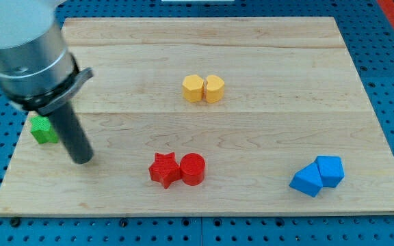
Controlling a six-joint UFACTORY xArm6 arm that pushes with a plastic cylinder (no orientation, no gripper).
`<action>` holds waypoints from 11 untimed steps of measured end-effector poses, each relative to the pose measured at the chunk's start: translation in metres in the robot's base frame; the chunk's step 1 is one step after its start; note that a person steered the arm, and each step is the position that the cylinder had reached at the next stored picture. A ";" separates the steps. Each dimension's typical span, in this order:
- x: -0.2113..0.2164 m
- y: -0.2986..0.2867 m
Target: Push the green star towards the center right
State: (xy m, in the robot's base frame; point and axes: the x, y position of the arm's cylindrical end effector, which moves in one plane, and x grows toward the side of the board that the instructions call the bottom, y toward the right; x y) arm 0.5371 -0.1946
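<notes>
The green star lies near the left edge of the wooden board, partly hidden behind my rod. My tip rests on the board just right of and below the green star, about a block's width from it.
Two yellow blocks sit side by side at upper centre. A red star touches a red cylinder at lower centre. Two blue blocks touch at the lower right. The arm's grey body fills the upper left.
</notes>
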 end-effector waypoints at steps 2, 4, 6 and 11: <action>-0.046 -0.084; -0.065 0.078; -0.021 0.209; -0.071 0.224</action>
